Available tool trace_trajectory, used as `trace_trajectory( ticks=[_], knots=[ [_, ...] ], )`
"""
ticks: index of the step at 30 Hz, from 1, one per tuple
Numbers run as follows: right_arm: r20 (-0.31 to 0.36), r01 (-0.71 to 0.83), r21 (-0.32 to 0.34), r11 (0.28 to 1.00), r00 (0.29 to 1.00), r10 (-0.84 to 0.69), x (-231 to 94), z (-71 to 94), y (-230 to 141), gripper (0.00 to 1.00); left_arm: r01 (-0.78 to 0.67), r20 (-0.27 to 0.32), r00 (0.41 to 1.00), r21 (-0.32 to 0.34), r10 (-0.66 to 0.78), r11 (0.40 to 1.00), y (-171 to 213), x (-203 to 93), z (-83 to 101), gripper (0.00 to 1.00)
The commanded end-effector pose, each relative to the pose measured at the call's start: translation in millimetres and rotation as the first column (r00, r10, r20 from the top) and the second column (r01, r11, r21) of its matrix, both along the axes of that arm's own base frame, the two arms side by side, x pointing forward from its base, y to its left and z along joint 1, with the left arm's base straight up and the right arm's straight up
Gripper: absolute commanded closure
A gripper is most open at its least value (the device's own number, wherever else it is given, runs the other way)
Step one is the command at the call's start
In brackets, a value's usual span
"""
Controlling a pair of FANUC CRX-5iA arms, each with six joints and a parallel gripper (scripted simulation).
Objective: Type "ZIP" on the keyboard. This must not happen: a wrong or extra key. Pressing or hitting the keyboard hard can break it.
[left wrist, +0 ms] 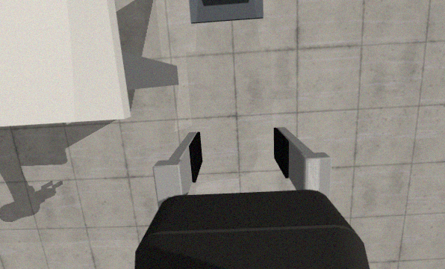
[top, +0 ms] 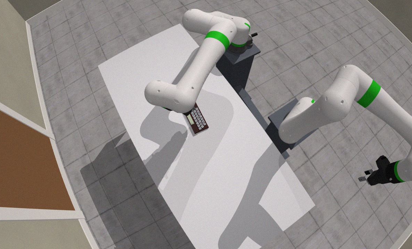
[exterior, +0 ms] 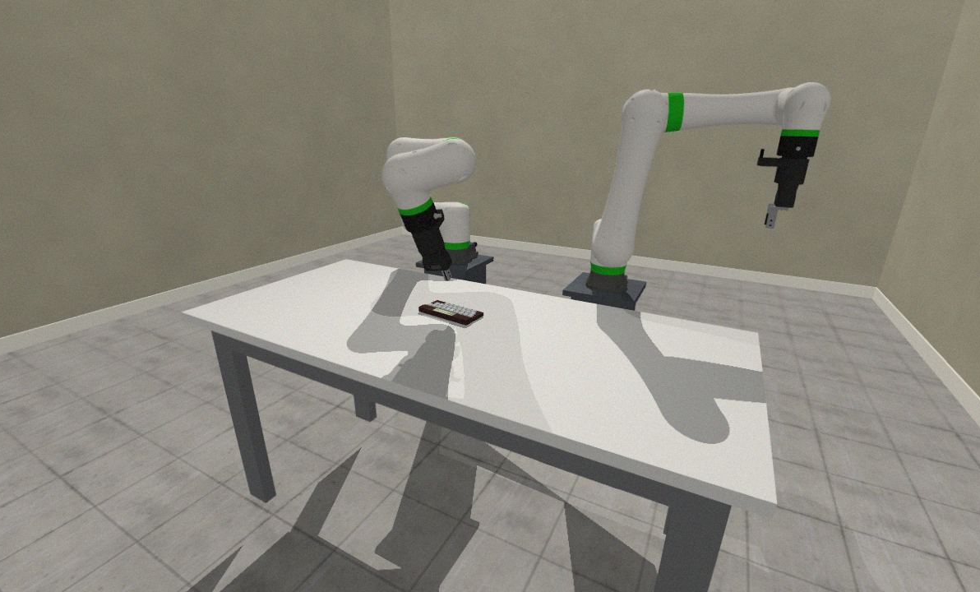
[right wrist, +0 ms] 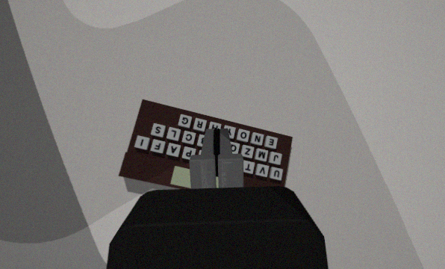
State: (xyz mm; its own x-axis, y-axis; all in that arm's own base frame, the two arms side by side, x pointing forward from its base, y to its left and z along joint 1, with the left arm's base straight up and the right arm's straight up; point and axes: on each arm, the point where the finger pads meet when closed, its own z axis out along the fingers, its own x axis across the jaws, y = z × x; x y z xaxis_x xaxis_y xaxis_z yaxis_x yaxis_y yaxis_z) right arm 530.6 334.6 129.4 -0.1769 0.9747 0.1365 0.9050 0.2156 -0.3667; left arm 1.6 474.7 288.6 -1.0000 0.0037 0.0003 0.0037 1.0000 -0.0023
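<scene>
A dark red keyboard (top: 196, 129) (exterior: 469, 318) (right wrist: 133, 164) with white letter keys lies on the table. It appears upside down in the right wrist view, where the Z key (right wrist: 247, 151) shows right of the fingers, and the P key (right wrist: 187, 152) and I key (right wrist: 142, 143) show left of them. My right gripper (exterior: 447, 277) (right wrist: 217, 143) is shut and empty, above the keyboard. Its fingers hide some middle keys and part of the pale display (right wrist: 180, 176). My left gripper (top: 364, 175) (exterior: 770, 218) (left wrist: 237, 145) is open and empty, far from the keyboard and beyond the table's edge.
The white table (top: 133, 71) (exterior: 287, 298) (left wrist: 51, 56) carries shadows of the arms. The dark arm pedestals (top: 233, 72) (exterior: 603, 291) stand along one long side. The right arm hides one end of the keyboard in the top view. Tiled floor lies below my left gripper.
</scene>
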Motion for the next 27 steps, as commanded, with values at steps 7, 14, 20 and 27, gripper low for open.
trace_trajectory(
  ticks=[7, 14, 20, 27],
  knots=[
    [-0.029, 0.211, -0.126, 0.969, 0.976, -0.216, -15.4, -8.5, 42.4, 1.0, 0.0, 0.0, 1.0, 0.002, 0.0, 1.0, 0.3, 0.2, 1.0, 0.0],
    [-0.029, 0.237, -0.142, 0.961, 0.97, -0.243, -17.6, -9.9, 47.7, 1.0, 0.0, 0.0, 1.0, 0.002, 0.0, 1.0, 0.3, 0.2, 1.0, 0.0],
    [-0.029, 0.238, -0.143, 0.961, 0.969, -0.244, -17.7, -10.3, 47.9, 1.0, 0.0, 0.0, 1.0, 0.002, 0.0, 1.0, 0.3, 0.2, 1.0, 0.0],
    [-0.03, 0.238, -0.143, 0.961, 0.969, -0.244, -17.7, -14.7, 47.9, 1.0, 0.0, 0.0, 1.0, 0.002, 0.0, 1.0, 0.3, 0.2, 1.0, 0.0]
  ],
)
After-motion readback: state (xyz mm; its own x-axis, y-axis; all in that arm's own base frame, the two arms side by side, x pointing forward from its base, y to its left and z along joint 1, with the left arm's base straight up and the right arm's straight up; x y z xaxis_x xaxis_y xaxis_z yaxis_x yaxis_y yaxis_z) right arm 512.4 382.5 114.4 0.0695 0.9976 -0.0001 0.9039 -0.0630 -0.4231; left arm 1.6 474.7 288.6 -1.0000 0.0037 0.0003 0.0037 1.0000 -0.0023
